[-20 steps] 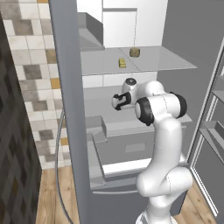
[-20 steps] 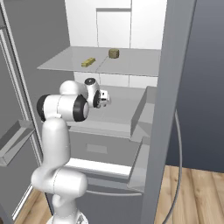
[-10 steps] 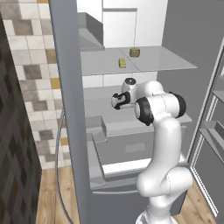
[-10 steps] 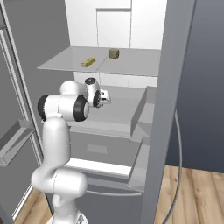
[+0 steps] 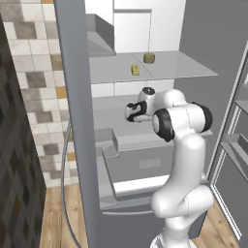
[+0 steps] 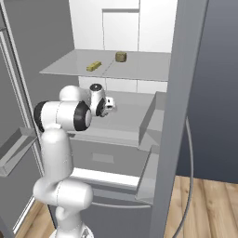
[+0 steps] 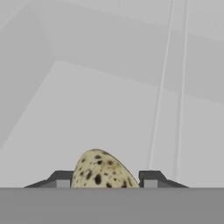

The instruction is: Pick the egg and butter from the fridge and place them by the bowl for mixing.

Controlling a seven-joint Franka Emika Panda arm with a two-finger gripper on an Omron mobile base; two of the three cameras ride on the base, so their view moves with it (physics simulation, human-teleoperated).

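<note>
Egg [image 7: 103, 170] speckled tan, clamped between the jaws, both fingertips [image 7: 61, 179] touching its sides

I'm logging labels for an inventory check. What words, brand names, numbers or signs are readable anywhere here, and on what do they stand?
None: no readable text anywhere.
Tall grey metallic fridge: plain door and shelves.
Small pale-yellow rectangular butter block: no wrapper print.
Brownish lump: unmarked.
Speckled tan egg between the gripper fingers: dark spots only, no stamp.
</note>
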